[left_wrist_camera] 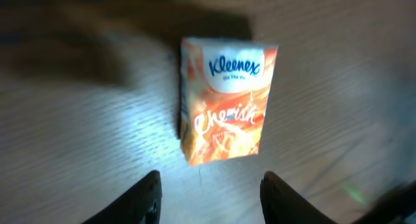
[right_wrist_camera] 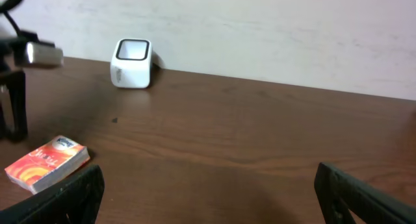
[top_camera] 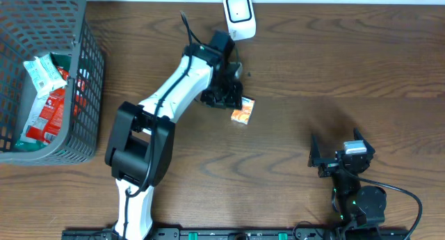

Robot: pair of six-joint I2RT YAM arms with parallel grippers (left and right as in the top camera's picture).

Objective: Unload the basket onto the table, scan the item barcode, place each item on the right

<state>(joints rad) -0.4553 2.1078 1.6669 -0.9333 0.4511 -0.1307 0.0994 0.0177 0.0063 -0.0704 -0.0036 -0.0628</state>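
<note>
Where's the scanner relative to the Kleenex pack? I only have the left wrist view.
Observer: The scanner stands at the far edge of the table, beyond the tissue pack and apart from it.
Operator: Is the right arm in the way?
Observer: No. The right claw is open and empty near the front edge, well off to the pack's right.
Operator: Anything else out there?
Observer: A grey basket at the far left corner holds red and white packets.
</note>
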